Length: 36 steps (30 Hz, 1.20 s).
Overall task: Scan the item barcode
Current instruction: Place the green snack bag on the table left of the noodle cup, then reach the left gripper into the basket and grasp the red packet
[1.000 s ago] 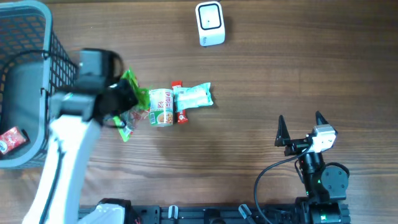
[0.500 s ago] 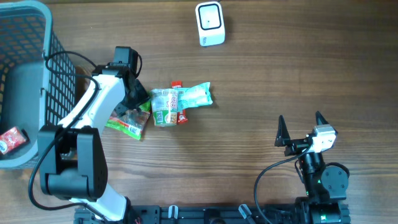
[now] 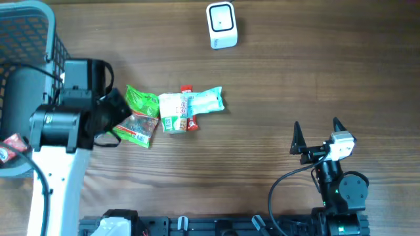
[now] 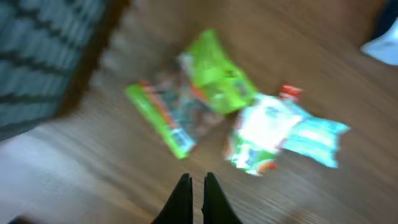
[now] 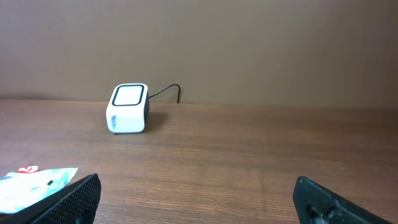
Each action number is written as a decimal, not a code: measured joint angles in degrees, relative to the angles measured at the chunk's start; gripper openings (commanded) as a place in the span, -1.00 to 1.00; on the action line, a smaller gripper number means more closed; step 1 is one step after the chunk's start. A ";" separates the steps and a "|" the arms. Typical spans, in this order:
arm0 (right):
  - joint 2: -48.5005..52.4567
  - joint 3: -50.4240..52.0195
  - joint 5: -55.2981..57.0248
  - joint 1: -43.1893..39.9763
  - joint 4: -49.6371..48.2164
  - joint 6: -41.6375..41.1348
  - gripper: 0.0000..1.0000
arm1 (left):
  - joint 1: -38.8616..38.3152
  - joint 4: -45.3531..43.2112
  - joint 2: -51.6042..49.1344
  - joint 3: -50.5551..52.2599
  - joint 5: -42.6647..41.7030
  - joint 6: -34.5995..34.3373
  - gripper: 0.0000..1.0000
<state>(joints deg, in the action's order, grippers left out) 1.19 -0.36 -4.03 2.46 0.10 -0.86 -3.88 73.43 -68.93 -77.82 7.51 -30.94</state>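
Several items lie in a cluster on the wooden table: a green snack bag (image 3: 139, 115), a white and green pack (image 3: 172, 113), a red bar (image 3: 189, 109) and a teal pouch (image 3: 207, 100). The white scanner (image 3: 221, 25) stands at the far edge, apart from them. My left gripper (image 3: 117, 113) is shut and empty, just left of the green snack bag. The left wrist view is blurred: its gripper (image 4: 194, 186) hovers over bare wood, short of the green bag (image 4: 202, 87). My right gripper (image 3: 317, 133) stands open and empty at the right, facing the scanner (image 5: 129, 109).
A grey wire basket (image 3: 29, 39) fills the far left, close beside my left arm, and a red packet (image 3: 8, 149) lies inside it. In the right wrist view the teal pouch (image 5: 34, 182) shows at the lower left.
My left arm reached over the cluster, then pulled back to the left. Its jaws opened and shut again, and the green snack bag now lies loose on the table. The right arm has not moved.
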 measured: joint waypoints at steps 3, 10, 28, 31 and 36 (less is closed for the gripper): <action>0.00 0.00 0.02 0.00 -0.02 0.00 0.99 | 0.46 3.13 2.60 0.04 8.35 -5.66 -0.85; 0.00 0.00 0.00 0.00 -0.02 0.00 0.99 | 6.47 3.13 6.12 0.04 17.18 -10.34 -0.82; 0.00 0.00 0.00 0.00 -0.02 0.00 0.99 | 17.57 -4.90 6.16 0.07 15.91 -8.24 0.22; 0.00 0.00 0.02 0.00 -0.02 0.00 0.99 | 17.55 -10.93 6.16 -1.18 11.87 -6.51 0.74; 0.00 0.00 0.00 0.00 -0.02 0.00 1.00 | 20.65 -26.86 6.36 -4.92 11.17 -7.37 0.76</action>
<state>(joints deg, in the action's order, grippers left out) 1.19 -0.36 -4.03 2.46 0.08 -0.86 16.78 46.57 -62.57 -82.74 18.68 -38.30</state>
